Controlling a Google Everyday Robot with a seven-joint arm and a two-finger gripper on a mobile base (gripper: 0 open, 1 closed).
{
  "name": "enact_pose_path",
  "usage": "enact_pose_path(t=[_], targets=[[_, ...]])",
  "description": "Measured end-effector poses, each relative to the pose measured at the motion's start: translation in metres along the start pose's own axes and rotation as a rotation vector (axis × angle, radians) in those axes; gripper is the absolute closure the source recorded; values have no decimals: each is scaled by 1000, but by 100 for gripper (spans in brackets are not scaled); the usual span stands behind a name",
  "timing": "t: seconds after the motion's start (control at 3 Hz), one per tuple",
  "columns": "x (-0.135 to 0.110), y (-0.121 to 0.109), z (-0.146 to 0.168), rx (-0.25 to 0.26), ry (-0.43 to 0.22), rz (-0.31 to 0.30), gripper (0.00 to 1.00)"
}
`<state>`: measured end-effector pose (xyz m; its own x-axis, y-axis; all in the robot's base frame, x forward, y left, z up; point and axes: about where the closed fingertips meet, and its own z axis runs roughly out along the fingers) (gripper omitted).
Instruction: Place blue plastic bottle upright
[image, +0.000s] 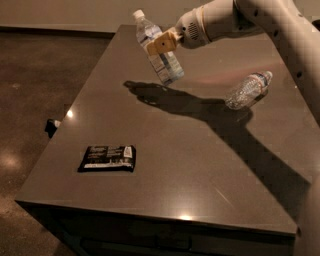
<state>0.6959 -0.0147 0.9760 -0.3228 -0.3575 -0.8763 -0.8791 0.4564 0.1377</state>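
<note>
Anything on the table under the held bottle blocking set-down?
Nothing visible. The gripper holds the blue plastic bottle tilted above bare table. The crumpled bottle lies well off to the view's right, and the dark snack bar is near the front-left edge.

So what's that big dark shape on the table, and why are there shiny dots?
In the camera view, the dark shape is the shadow of the arm and the blue plastic bottle, which the gripper holds tilted above the table's far end; the shiny dots are light glaring off the glossy top, near its left and front edges.
</note>
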Motion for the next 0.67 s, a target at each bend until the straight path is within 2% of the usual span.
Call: enact_pose_path(t=[0.33,0.67], targets=[[7,-6,-5,16,-179,20,100],[9,-7,-9,25,-285,0,100]])
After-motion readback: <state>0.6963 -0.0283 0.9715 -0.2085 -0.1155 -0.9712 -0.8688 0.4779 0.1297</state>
